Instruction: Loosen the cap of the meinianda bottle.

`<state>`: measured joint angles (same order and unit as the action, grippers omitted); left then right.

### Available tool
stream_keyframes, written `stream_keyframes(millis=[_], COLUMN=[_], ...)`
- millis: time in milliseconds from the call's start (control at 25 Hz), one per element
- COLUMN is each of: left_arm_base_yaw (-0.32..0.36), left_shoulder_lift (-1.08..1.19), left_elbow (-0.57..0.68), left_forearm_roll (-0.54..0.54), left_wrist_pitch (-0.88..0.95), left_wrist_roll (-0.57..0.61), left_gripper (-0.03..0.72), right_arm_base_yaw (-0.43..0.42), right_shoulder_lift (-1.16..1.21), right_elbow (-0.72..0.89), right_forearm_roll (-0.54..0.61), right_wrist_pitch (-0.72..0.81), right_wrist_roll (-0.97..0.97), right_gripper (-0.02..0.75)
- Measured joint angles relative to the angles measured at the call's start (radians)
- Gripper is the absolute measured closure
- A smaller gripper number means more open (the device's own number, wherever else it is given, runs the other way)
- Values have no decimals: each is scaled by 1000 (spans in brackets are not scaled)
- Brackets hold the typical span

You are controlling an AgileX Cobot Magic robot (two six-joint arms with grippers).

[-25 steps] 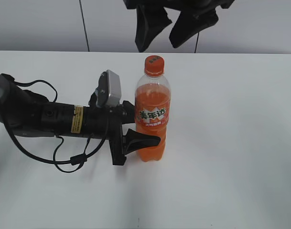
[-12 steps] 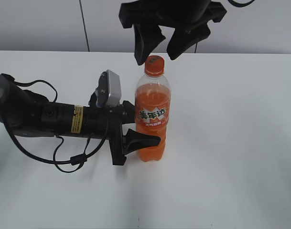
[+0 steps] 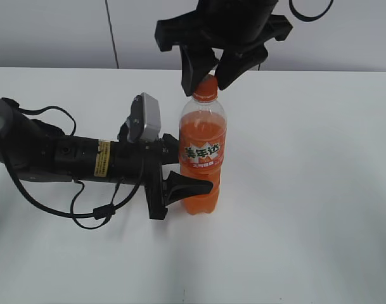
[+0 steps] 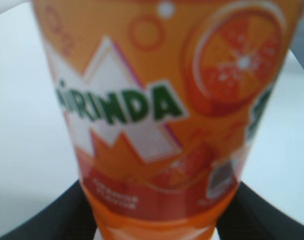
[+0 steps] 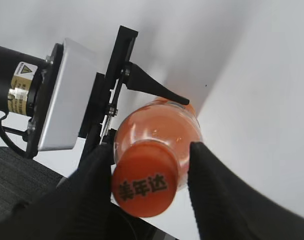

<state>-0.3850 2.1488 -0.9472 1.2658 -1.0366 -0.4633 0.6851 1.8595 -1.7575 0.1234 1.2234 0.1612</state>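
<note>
The meinianda bottle stands upright on the white table, full of orange liquid. Its orange label fills the left wrist view. My left gripper reaches in from the left and is shut on the bottle's lower body. The orange cap sits on the neck. It shows from above with dark printed characters in the right wrist view. My right gripper hangs over it, open, with a finger on each side of the cap. A gap shows on the right side.
The white table spreads on all sides. The left arm's body, its grey camera block and loose black cables are above the table left of the bottle. A grey wall stands behind.
My right gripper has come down from above the bottle until its fingers straddle the cap. The left gripper and the bottle have not moved.
</note>
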Motion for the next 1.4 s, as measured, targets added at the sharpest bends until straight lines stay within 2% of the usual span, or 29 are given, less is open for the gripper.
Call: stream_keyframes(millis=[200,360,520,800,1160,1280,1400], left_arm_base_yaw=[0,0,0,0,0,0,0], left_shoulder_lift=[0,0,0,0,0,0,0], left_elbow=[0,0,0,0,0,0,0], left_forearm_roll=[0,-3,-2,-2,-4,-6,-6], left_wrist_pitch=[0,1,1,1,4,4,4], left_wrist_roll=[0,0,0,3,7,7,7], left_gripper=[279,279,279,279,279,279,279], right_arm_base_yaw=[0,0,0,0,0,0,0], right_shoulder_lift=[0,0,0,0,0,-1,-1], right_elbow=[0,-2,-2,-2,-8,-8,-8], right_forearm_roll=[1,0,4,16,22,18,17], right_wrist_pitch=[-1,-1,-1,0,18,19,19], right_wrist_roll=[0,-30,-186,-692,-1590,-1753,-1814], right_gripper=[451,455,456,457,457,457,456])
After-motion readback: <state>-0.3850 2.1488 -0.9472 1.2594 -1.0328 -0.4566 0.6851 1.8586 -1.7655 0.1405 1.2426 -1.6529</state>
